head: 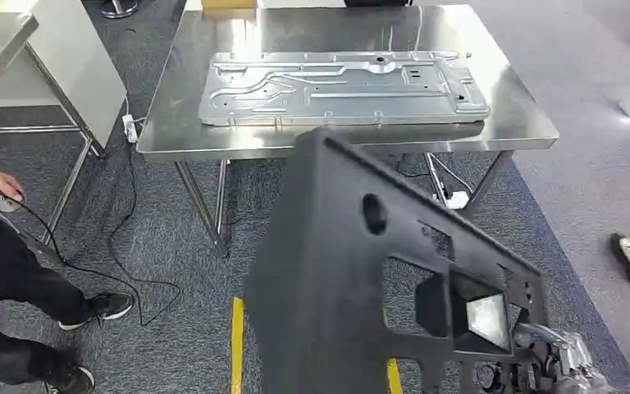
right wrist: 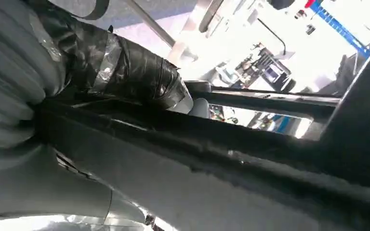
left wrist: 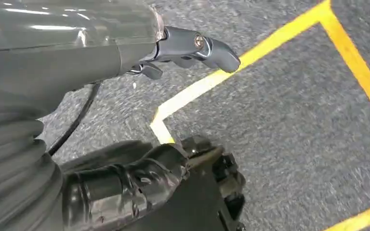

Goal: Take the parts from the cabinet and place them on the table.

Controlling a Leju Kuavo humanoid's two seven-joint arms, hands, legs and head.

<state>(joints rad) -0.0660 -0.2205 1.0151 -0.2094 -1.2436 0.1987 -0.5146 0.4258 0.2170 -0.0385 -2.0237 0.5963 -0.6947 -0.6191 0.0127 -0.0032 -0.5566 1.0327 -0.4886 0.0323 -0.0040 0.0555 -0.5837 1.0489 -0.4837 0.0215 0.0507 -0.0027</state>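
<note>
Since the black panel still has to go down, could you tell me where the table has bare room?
The metal plate covers most of the table. Bare steel remains in a strip along the far edge, narrow bands beside the plate's left and right ends, and a thin margin along the near edge. The black panel looks too large for any of them.

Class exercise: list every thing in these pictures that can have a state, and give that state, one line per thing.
Large black plastic panel with cut-outs: lifted off the floor, tilted, short of the table.
Right hand: grips the panel's edge.
Left hand: open; thumb stretched out.
Flat silver stamped metal plate: lying flat on the table.
Shiny steel table: standing, carrying only the plate.
</note>
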